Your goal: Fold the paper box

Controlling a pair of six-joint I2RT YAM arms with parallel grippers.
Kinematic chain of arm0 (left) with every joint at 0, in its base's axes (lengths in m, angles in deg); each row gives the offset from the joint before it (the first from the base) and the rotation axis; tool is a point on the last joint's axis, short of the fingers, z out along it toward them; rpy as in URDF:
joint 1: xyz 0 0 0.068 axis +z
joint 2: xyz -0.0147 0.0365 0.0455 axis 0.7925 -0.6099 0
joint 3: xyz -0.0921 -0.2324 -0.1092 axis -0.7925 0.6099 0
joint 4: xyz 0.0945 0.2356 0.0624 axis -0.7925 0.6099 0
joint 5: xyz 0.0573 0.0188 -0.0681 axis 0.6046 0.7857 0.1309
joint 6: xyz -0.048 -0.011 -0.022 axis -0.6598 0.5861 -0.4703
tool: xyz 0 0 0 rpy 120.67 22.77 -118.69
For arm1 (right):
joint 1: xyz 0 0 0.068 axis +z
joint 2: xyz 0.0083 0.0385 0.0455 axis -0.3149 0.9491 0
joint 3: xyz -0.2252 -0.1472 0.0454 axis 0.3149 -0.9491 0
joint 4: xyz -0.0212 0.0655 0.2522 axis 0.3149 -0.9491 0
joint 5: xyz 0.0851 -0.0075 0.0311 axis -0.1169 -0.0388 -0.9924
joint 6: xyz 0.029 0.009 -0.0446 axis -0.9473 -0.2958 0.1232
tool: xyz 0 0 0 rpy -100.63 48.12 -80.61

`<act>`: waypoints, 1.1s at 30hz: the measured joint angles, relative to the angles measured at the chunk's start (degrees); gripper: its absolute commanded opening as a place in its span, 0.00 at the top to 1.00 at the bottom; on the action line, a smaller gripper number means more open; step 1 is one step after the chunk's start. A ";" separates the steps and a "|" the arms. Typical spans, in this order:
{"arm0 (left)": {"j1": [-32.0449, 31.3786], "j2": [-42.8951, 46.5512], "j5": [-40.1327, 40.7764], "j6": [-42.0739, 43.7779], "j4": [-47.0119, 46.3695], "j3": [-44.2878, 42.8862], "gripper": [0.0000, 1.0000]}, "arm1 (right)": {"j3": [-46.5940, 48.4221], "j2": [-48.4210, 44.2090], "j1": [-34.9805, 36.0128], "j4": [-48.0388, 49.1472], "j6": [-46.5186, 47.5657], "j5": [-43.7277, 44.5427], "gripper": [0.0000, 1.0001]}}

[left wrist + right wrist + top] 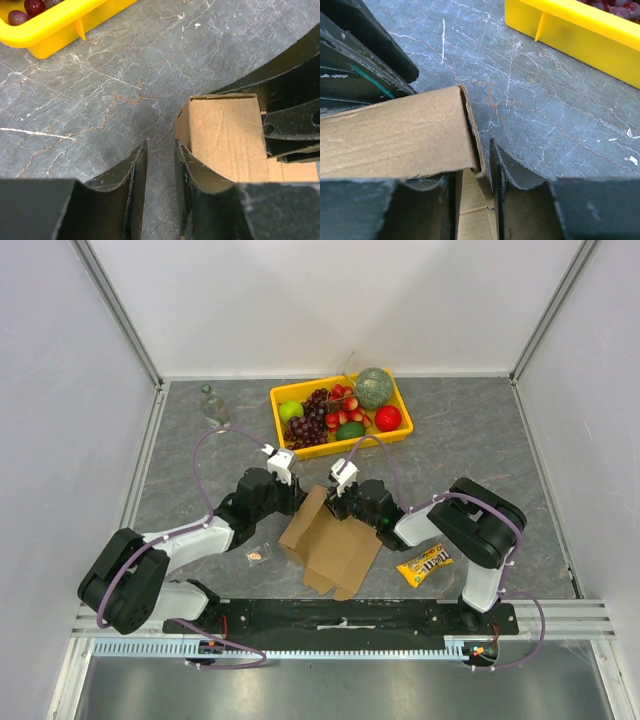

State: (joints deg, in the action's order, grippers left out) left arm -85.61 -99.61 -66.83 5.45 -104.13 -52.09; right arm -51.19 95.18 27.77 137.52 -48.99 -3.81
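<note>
The paper box (pixel 330 540) lies half-folded by the middle of the near edge of the desk (pixel 500 440). The left hand (pixel 160 147), fingers slightly apart over bare desk, sits just beside one flap. The right hand (pixel 474 165) straddles a raised wall; clamped or not, I cannot tell.

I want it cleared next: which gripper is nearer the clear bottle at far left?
Left. The left gripper is down-right of the clear bottle in the top view; the right gripper is farther right.
</note>
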 measured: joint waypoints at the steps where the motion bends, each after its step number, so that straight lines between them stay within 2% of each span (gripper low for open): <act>1: 0.00 0.00 -0.09 -0.04 -0.02 0.26 0.66 | 0.00 0.00 0.07 -0.15 0.11 0.24 0.70; 10: 0.00 -0.83 -1.53 -0.13 -0.87 1.46 0.68 | 0.09 0.00 0.44 -1.42 0.94 2.32 0.77; 18: 0.11 -1.22 -1.51 -0.13 -2.38 1.57 0.69 | 0.09 0.00 0.57 -1.62 1.38 2.82 0.89; 20: 0.22 -1.22 -1.49 -0.13 -2.95 1.75 0.70 | 0.09 0.00 0.59 -1.64 1.38 2.84 0.90; 23: 0.35 -1.22 -1.53 -0.15 -3.45 2.03 0.70 | 0.11 0.00 0.63 -1.66 1.36 2.84 0.82; 27: 0.33 -1.22 -1.88 -0.22 -4.04 2.38 0.70 | 0.11 0.00 0.63 -1.64 0.92 3.28 0.55; 33: 0.15 -0.81 -1.70 -0.46 -3.61 2.91 0.70 | -0.57 -0.48 0.52 -1.68 0.26 4.15 0.38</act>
State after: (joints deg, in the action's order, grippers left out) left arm -85.46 -100.42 -68.53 4.99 -107.74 -49.18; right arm -51.76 94.70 28.30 135.84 -48.73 0.34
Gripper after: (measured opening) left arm 0.298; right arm 0.568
